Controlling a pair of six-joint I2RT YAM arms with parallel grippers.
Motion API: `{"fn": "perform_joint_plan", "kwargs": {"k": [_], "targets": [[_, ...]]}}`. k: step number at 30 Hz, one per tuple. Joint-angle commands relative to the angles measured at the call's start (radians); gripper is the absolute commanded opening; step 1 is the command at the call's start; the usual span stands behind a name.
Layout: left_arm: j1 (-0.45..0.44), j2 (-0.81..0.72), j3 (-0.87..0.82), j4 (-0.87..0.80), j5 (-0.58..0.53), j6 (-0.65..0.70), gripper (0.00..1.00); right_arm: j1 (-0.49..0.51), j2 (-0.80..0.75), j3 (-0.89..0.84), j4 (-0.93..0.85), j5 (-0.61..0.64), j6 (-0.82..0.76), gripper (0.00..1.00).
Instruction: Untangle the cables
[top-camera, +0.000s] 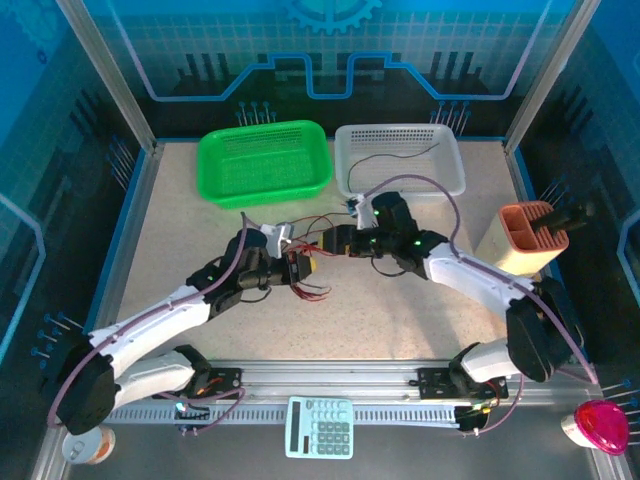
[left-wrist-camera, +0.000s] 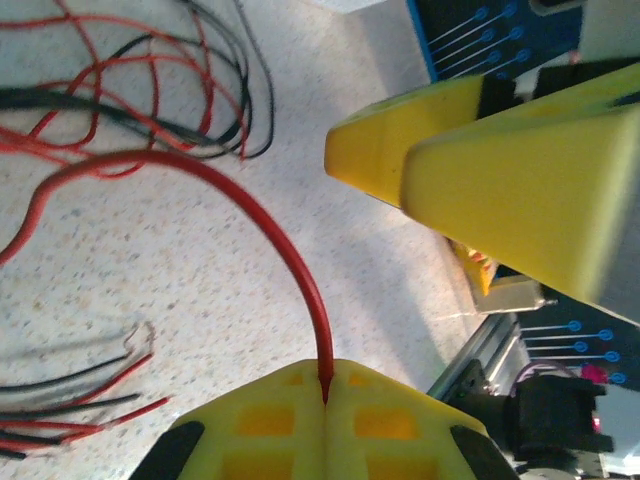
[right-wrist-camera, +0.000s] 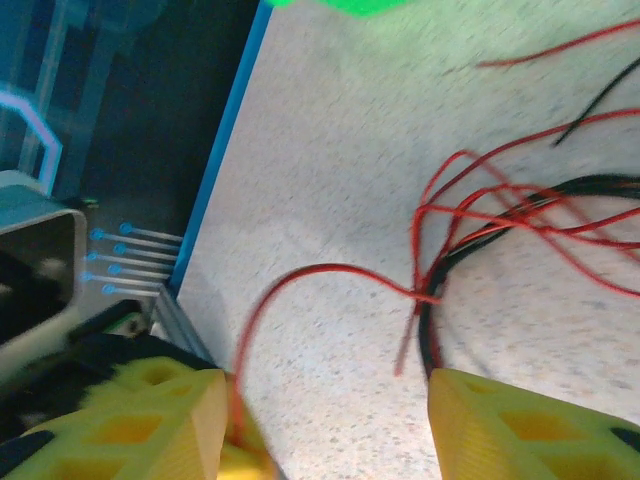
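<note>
1. Left gripper (left-wrist-camera: 325, 392): jaws pressed together, clamped on one red wire (left-wrist-camera: 292, 252).
2. Right gripper (right-wrist-camera: 325, 388): jaws apart, a red wire beside one finger.
3. Cables (top-camera: 313, 288): tangled on the table (top-camera: 400, 312) between both grippers.

Cables (top-camera: 310, 288) on table (top-camera: 400, 320), baskets (top-camera: 215, 165) behind.

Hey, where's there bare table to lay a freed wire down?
Bare table: left side, between green basket and left arm; near middle, between it and right arm, ahead of the rail. Crowded: the centre, where left claw and right claw meet over the cables.
</note>
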Motion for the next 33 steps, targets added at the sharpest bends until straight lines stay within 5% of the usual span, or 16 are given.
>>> {"fn": "perform_joint_plan", "kwargs": {"k": [1,15,33], "targets": [[-0.001,-0.022,0.080,-0.063,-0.002,-0.016,0.00,-0.027,-0.053,-0.058,-0.068,0.063,-0.084,0.57],[-0.001,0.001,0.234,-0.020,0.070,-0.203,0.00,0.111,0.014,-0.171,0.222,0.171,-0.227,0.75],[-0.022,0.007,0.368,-0.007,0.083,-0.271,0.00,0.147,0.302,0.028,0.400,0.256,-0.145,0.73]]}}
